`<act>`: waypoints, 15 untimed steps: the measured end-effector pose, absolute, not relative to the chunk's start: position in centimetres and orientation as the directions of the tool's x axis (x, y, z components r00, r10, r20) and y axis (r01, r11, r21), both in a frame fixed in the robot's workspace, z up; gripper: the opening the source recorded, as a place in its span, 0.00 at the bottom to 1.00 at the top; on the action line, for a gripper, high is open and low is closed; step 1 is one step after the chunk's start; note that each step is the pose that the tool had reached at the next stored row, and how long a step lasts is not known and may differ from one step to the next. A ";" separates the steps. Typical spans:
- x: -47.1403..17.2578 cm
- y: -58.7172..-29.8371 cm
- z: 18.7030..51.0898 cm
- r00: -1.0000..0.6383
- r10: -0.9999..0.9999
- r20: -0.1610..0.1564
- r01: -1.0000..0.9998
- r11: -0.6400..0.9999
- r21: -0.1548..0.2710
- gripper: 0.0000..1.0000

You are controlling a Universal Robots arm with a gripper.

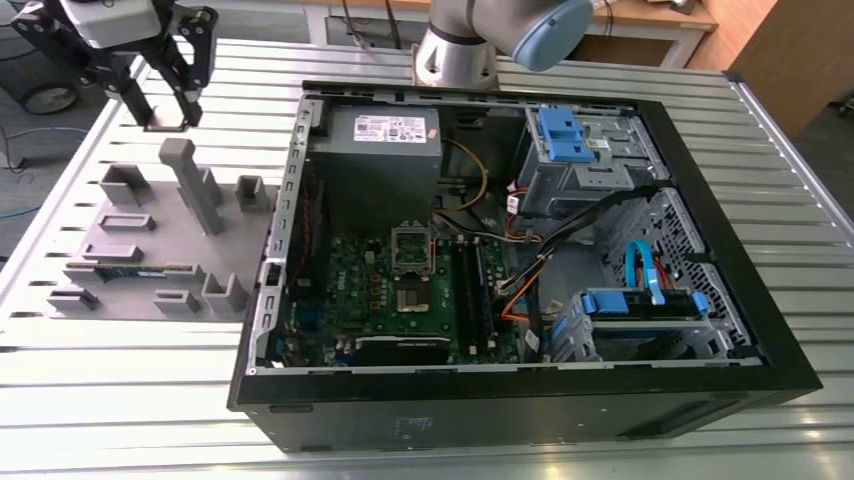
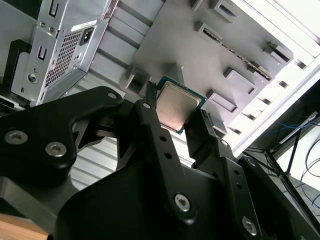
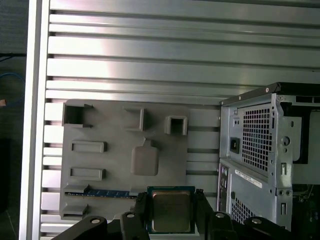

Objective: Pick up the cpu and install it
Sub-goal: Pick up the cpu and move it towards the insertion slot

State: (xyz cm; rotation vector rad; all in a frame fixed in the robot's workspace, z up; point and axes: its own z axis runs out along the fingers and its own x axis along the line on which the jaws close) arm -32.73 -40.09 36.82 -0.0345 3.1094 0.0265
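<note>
- The gripper (image 2: 176,109) is nearest the lens in both wrist views: its two black fingers (image 2: 159,135) are closed narrowly on the cpu (image 2: 178,106), pinching opposite edges.
- The cpu (image 3: 171,210) sits between the fingertips with its silver-grey metal top facing the cameras and a green rim around it. It is held in the air, apart from everything below.
- Print on the chip's lid is too faint to read.
- A grey holder tray (image 3: 115,125) lies on the slatted metal table (image 3: 150,60). One slot holds a long green memory stick (image 3: 107,192), and a tall upright post stands near the middle.
- In the exterior view the gripper (image 1: 167,108) hangs above the table just past the tray's (image 1: 134,235) far end — well apart from the open computer case (image 1: 481,395) on the exterior view's right.
- Inside the case are the green motherboard (image 1: 461,290) with its dark socket (image 1: 408,298), and a grey power supply (image 1: 380,165) with a white label (image 1: 387,127) — too small to read.
</note>
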 end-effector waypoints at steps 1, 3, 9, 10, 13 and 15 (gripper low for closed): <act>-32.6 -40.1 36.8 -0.999 -0.022 -0.032 -0.022 1.000 0.017 0.47; -32.4 -40.1 36.8 -0.999 -0.022 -0.032 -0.022 1.000 0.017 0.47; -31.7 -40.1 36.8 -0.999 -0.022 -0.032 -0.022 1.000 0.017 0.47; -31.6 -40.1 36.8 -0.999 -0.022 -0.032 -0.022 1.000 0.017 0.47; -31.3 -40.1 36.8 -0.999 -0.022 -0.032 -0.022 1.000 0.017 0.47; -31.1 -40.1 36.8 -0.999 -0.022 -0.032 -0.023 1.000 0.017 0.47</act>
